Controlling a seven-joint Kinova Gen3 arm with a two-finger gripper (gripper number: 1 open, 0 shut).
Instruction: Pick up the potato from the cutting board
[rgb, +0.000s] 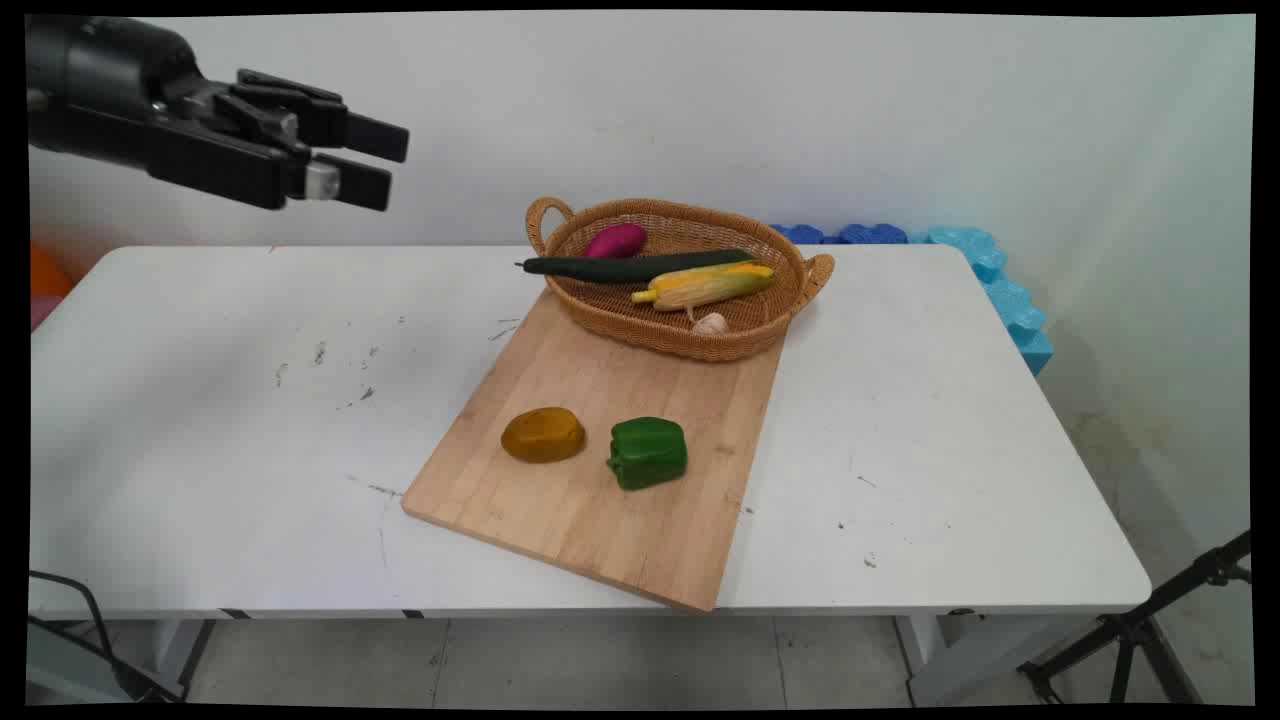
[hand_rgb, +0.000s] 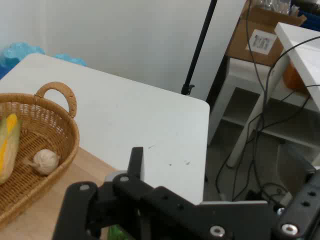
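Two loose pieces sit on my wooden cutting board (rgb: 600, 470): a brownish-yellow potato (rgb: 543, 435) and, just beside it to the right, a green bell pepper (rgb: 648, 452). At the board's far end rests a wicker basket (rgb: 760, 335) holding a purple eggplant (rgb: 615, 241), a long dark cucumber (rgb: 630, 267) poking out over the left rim, an ear of corn (rgb: 705, 285) and a small garlic bulb (rgb: 711, 323). Blue foam pieces (rgb: 985, 270) line the wall behind the white table (rgb: 200, 420). From the hand view I see the basket's handle, the corn and the garlic at left. My gripper (rgb: 370, 165) hangs high at upper left, well apart from everything, nothing in its path; its fingers stand wide apart, holding and touching nothing.
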